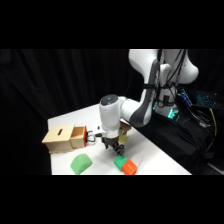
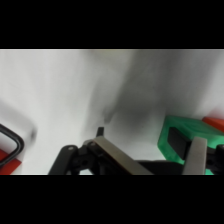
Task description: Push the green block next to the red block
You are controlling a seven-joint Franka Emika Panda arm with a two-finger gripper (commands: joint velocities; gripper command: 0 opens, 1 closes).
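1. Gripper (image 1: pixel 114 148) hung low in side view, just left of green block (image 1: pixel 120 161); that block touched red block (image 1: pixel 129 168) near table (image 1: pixel 160 155) front edge. Finger state: cannot tell.
2. Wrist view: green block (image 2: pixel 186 142) sat by gripper's right side, red block (image 2: pixel 216 120) behind. Push looked about done; next prob. lift clear w/o nudging either.

We see a white table (image 1: pixel 65 120), on it a wooden box (image 1: pixel 64 138) at the left, a larger green block with a rounded top (image 1: pixel 80 163) near the front edge, the green block (image 1: pixel 120 161) touching the red block (image 1: pixel 129 168)
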